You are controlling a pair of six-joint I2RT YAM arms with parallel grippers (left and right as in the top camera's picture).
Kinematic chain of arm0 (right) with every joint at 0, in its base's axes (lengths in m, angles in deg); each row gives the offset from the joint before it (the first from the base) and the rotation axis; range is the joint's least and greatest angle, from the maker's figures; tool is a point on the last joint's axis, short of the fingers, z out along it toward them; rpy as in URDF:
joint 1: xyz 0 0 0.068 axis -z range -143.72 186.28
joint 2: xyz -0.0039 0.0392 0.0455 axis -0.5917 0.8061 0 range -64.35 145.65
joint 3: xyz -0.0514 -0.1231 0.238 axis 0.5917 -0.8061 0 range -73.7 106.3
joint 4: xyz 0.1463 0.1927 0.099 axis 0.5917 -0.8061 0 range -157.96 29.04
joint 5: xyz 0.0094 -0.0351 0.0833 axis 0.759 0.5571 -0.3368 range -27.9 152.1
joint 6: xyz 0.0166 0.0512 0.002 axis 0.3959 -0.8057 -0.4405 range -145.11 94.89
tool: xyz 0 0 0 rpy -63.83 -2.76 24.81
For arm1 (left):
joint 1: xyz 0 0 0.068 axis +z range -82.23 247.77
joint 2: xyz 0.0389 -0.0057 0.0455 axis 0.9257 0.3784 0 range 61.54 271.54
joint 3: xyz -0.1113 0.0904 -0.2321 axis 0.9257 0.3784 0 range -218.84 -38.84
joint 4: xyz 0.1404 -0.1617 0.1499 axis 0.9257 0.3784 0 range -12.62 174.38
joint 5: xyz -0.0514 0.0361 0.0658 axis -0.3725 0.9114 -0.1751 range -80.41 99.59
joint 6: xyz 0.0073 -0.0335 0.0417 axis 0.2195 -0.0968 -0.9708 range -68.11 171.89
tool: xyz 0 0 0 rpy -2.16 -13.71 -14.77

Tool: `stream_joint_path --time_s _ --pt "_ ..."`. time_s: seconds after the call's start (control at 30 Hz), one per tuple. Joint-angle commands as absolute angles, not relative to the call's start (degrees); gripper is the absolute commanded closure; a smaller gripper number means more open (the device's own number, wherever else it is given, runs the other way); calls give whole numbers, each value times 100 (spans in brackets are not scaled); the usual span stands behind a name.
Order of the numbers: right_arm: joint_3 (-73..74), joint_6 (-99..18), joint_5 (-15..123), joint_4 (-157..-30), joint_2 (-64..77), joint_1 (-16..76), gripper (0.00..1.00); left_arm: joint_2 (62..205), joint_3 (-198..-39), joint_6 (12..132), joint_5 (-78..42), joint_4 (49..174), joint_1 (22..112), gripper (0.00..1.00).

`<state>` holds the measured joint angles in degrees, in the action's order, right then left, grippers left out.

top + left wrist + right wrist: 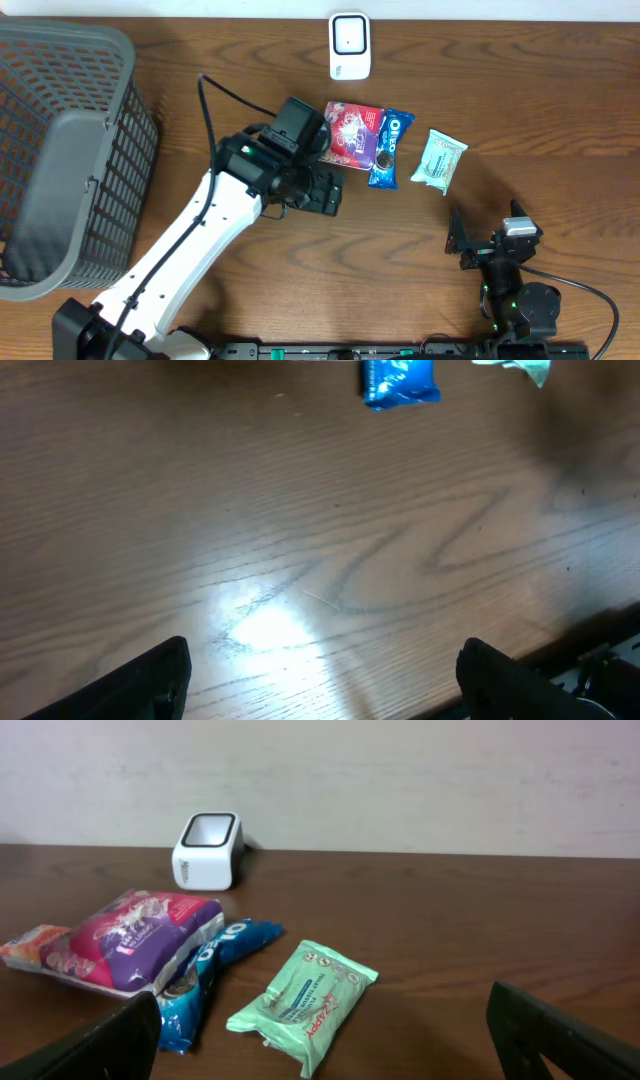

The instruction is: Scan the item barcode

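A white barcode scanner (pixel 349 45) stands at the back of the table, also seen as the scanner (pixel 207 850) from the right wrist. Below it three items lie side by side: a purple packet (pixel 352 133), a blue Oreo packet (pixel 390 148) and a green tissue pack (pixel 440 160). My left gripper (pixel 322 190) hovers just in front of the purple packet, open, with only bare wood between its fingers (pixel 150 682). My right gripper (pixel 485 238) is open near the front edge, facing the green pack (pixel 305 1000) from a distance.
A large grey mesh basket (pixel 60 150) fills the left side of the table. The table's front edge (pixel 590 635) runs close to the left gripper's right finger. The blue packet's end (pixel 398 382) shows at the top of the left wrist view.
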<state>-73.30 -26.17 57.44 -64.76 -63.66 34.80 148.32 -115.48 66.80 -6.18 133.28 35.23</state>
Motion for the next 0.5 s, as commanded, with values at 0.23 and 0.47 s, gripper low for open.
stream_joint_path --time_s 0.23,0.47 --pt "-7339 -2698 5752 -6495 -6397 3434 1 14802 -11587 6584 -446 13319 3495 15" --pt "-7339 -2698 5752 -6495 -6397 3437 1 14802 -11587 6586 -301 13317 3495 15"
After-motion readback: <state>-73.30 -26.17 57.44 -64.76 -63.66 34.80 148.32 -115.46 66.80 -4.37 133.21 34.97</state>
